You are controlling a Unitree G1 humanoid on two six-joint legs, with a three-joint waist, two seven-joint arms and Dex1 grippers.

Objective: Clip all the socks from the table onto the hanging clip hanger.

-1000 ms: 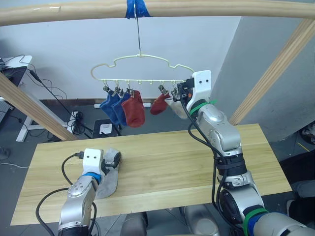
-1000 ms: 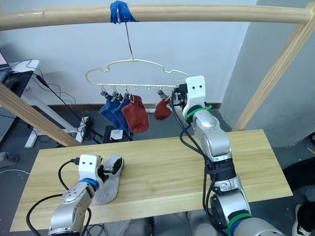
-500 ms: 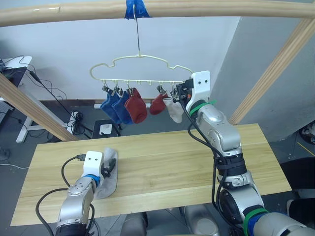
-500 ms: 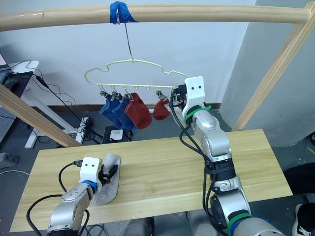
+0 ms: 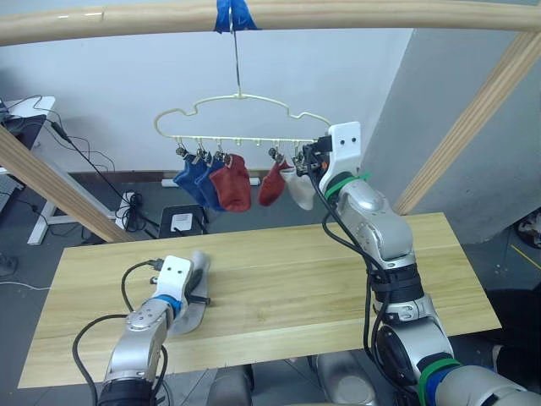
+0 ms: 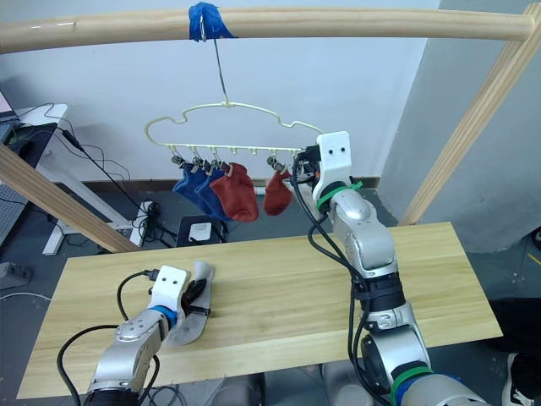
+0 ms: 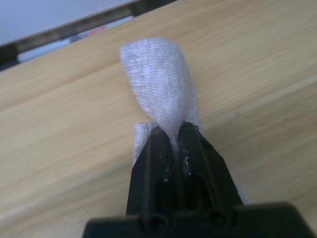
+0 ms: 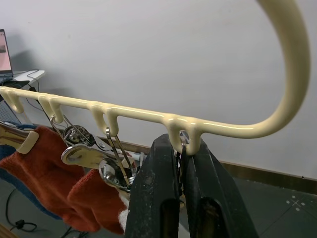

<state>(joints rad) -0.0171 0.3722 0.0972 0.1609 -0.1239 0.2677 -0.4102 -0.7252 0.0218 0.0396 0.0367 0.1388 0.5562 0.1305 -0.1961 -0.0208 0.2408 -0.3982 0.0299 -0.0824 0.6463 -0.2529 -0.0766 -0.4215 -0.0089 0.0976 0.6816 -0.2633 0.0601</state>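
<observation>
Left wrist view shows the left gripper (image 7: 172, 133) low over the table (image 5: 279, 279), its fingers pinching a grey sock (image 7: 161, 84). Raised to the hanger's (image 5: 245, 118) far right end, the right gripper (image 8: 179, 148) is pressed together around a clip's wire. Five socks hang clipped: two blue (image 5: 196, 182), two red (image 5: 230, 184), one white (image 5: 297, 188).

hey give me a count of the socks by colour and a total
Blue socks: 2
Red socks: 2
White socks: 1, clipped on the hanger
Grey socks: 1, on the table pinched in the left gripper
Total: 6
</observation>
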